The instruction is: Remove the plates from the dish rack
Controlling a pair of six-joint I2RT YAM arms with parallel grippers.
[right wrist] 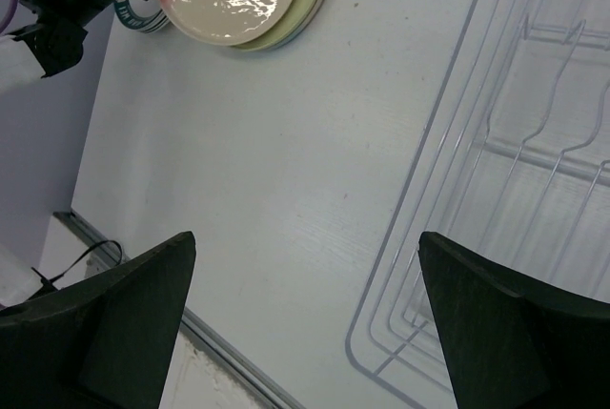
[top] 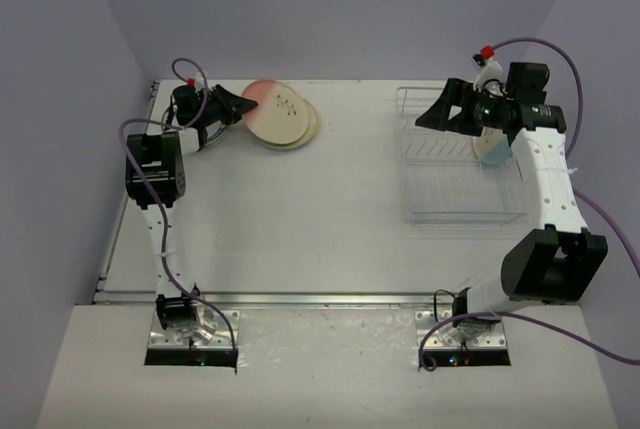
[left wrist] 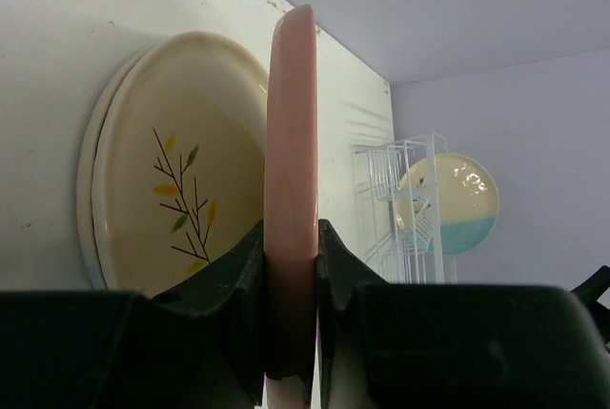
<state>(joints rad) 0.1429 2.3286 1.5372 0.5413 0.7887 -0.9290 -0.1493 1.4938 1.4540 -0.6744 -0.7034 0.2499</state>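
Pink plate [left wrist: 292, 190] is clamped in my left claw [top: 245, 106] at the cream stack [left wrist: 181, 171]. My right claw [right wrist: 305, 323] hangs apart by the dish rack [top: 455, 189], where I judge one cream-and-blue plate [top: 492, 152] remains.
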